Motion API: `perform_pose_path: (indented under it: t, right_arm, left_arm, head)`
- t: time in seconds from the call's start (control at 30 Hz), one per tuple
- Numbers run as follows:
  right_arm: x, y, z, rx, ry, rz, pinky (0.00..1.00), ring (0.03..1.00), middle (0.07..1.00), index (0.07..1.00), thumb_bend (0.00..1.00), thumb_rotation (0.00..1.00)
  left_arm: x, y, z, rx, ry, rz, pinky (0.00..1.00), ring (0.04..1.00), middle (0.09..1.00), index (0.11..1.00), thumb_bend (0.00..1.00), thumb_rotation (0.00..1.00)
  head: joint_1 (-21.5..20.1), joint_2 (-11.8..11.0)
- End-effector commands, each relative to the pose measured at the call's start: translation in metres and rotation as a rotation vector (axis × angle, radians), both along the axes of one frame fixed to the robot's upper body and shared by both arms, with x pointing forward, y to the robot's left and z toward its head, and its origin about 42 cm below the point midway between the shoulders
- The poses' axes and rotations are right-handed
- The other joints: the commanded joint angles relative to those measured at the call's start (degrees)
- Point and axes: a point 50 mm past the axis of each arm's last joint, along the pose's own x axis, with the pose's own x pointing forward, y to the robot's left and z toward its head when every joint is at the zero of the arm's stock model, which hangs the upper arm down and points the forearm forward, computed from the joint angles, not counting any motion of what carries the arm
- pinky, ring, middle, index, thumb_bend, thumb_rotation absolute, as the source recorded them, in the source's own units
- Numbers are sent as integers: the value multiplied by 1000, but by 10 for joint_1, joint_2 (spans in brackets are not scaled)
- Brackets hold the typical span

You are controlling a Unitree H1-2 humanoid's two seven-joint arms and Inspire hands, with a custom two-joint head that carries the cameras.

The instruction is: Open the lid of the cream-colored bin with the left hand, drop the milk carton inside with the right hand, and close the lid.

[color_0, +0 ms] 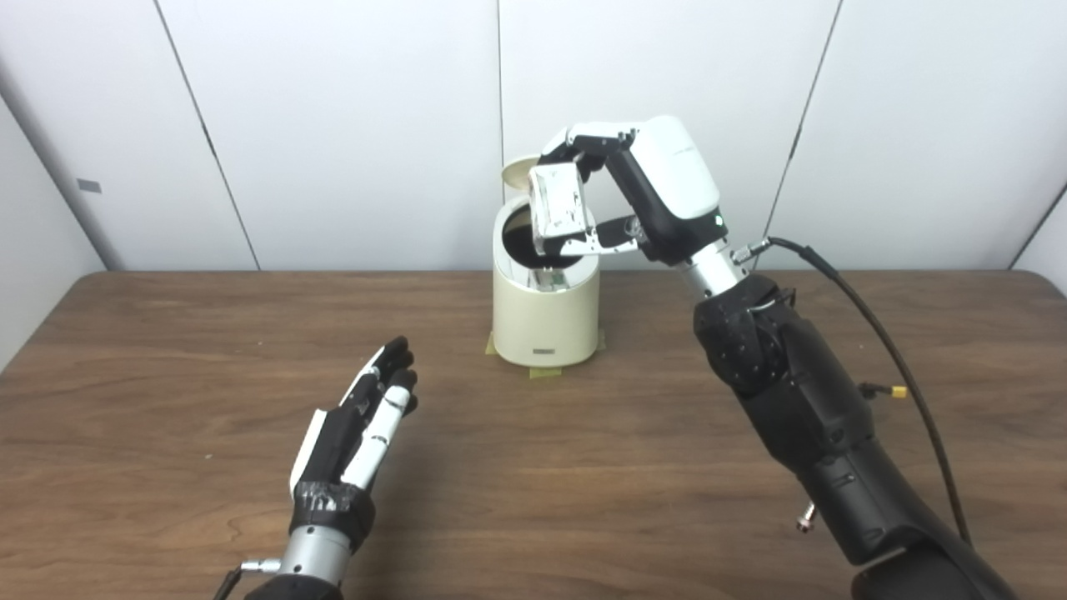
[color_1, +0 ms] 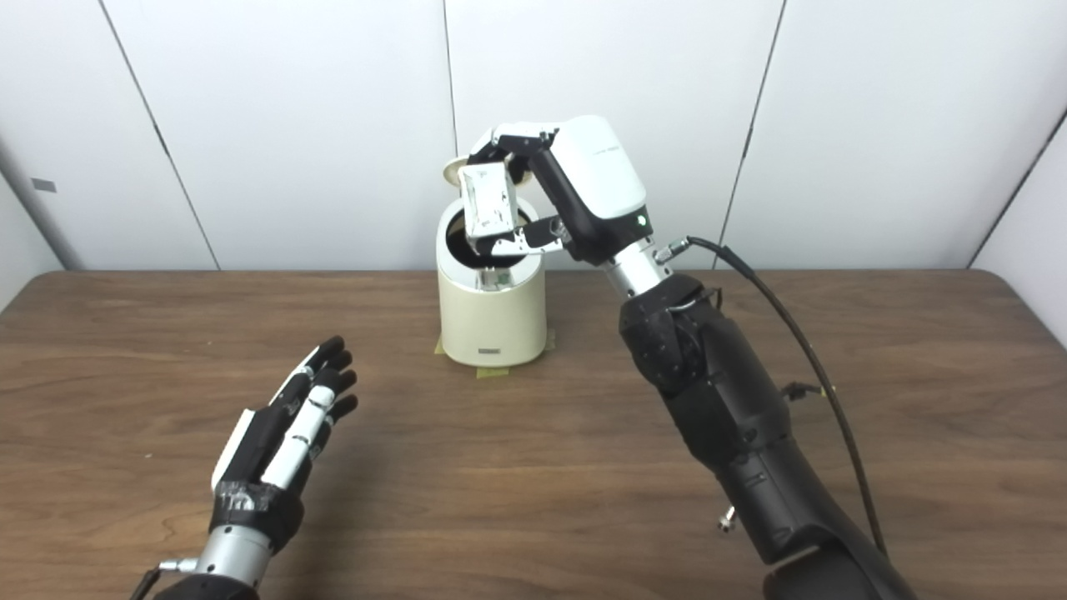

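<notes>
The bin (color_0: 546,321) stands upright on the table (color_0: 167,375), toward its far edge and near the middle, on patches of yellow-green tape (color_0: 546,372). Its lid (color_0: 517,172) is raised and tilted back behind the opening, so the dark interior is exposed. The right hand (color_0: 617,196) is positioned directly above the opening, with the arm reaching in from the right side. This hand grasps the carton (color_0: 558,204) between the upper fingers (color_0: 583,137) and the thumb below. The carton hangs roughly upright, slightly tilted, with its lower end still above the rim. A black cable (color_0: 875,333) runs from the right wrist down along the forearm. The left hand (color_0: 358,433) is well apart from the bin, raised over the near left part of the table. It is released: fingers extended and held close together, pointing toward the bin, holding nothing.
</notes>
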Motion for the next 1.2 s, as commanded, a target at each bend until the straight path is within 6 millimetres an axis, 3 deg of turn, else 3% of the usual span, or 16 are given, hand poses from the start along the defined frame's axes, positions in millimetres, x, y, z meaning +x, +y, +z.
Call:
perform_pose_path:
  t: [0.0, 1.07, 1.17]
  right_arm:
    - [3, 8, 37, 49, -133, 40, 414, 411, 507, 516, 516, 0]
    - [12, 10, 23, 65, -98, 18, 396, 404, 515, 519, 515, 0]
    - [13, 9, 22, 71, -96, 13, 353, 409, 509, 519, 500, 0]
  left_arm:
    - [2, -3, 13, -10, -66, -13, 908, 932, 935, 924, 454, 599]
    - [2, -4, 14, -6, -67, -19, 914, 939, 938, 921, 431, 596]
    - [2, -5, 14, -7, -68, -18, 903, 932, 933, 918, 417, 597]
  head:
    - [0, 0]
    - [3, 4]
    - [3, 4]
